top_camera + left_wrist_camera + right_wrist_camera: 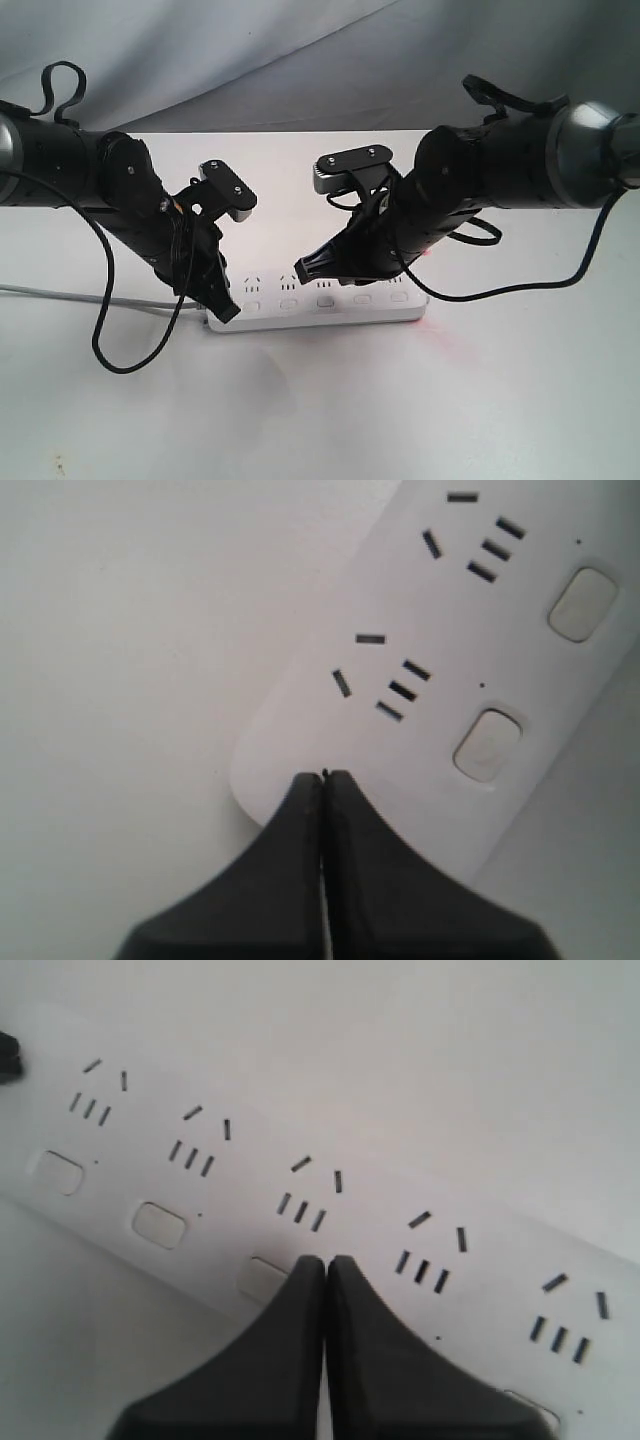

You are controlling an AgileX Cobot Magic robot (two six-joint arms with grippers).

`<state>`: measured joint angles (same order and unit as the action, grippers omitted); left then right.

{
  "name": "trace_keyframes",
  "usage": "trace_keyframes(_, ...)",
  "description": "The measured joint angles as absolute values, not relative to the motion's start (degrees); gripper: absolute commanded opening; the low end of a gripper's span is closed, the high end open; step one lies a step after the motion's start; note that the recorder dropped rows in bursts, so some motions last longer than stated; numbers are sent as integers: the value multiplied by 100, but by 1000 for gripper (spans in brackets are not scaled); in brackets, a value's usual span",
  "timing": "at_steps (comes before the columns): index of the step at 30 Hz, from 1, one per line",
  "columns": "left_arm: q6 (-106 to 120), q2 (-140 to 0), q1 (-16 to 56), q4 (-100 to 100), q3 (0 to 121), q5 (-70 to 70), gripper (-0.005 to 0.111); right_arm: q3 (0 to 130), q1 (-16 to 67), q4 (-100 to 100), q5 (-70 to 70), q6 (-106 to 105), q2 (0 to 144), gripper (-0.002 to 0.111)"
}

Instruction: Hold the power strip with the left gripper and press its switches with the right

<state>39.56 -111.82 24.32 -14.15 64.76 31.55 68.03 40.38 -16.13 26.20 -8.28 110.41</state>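
Note:
The white power strip [330,312] lies flat across the table. My left gripper [226,311] is shut, with its tips pressed down on the strip's rounded left end [275,780]; nothing is between its fingers. Its wrist view shows two switches [487,745] beyond the tips. My right gripper [302,268] is shut too and slants down over the strip's middle. In the right wrist view its tips [326,1260] sit at the edge of the third switch [260,1278], partly hiding it. The first two switches [159,1225] show uncovered.
The strip's thin grey cord [60,294] runs off left along the white table [320,410]. A loose black cable [110,340] loops down from the left arm, another [520,285] hangs from the right. A grey cloth backdrop [300,50] rises behind.

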Motion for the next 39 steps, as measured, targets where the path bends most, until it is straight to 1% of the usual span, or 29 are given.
trace_keyframes(3, 3956, -11182, 2432, -1415, 6476, 3155, 0, 6803, 4038, -1943, 2620, -1107, 11132, 0)
trace_keyframes(16, 3956, -11182, 2432, -1415, 6476, 3155, 0, 6803, 4038, -2303, 2584, -1343, 11375, 0)
trace_keyframes(28, 3956, -11182, 2432, -1415, 6476, 3155, 0, 6803, 4271, -2364, 2420, -1415, 11375, 0)
trace_keyframes(39, 3956, -11182, 2432, -1415, 6476, 3166, 0, 6803, 4271, -2322, 2251, -1415, 11451, 0)
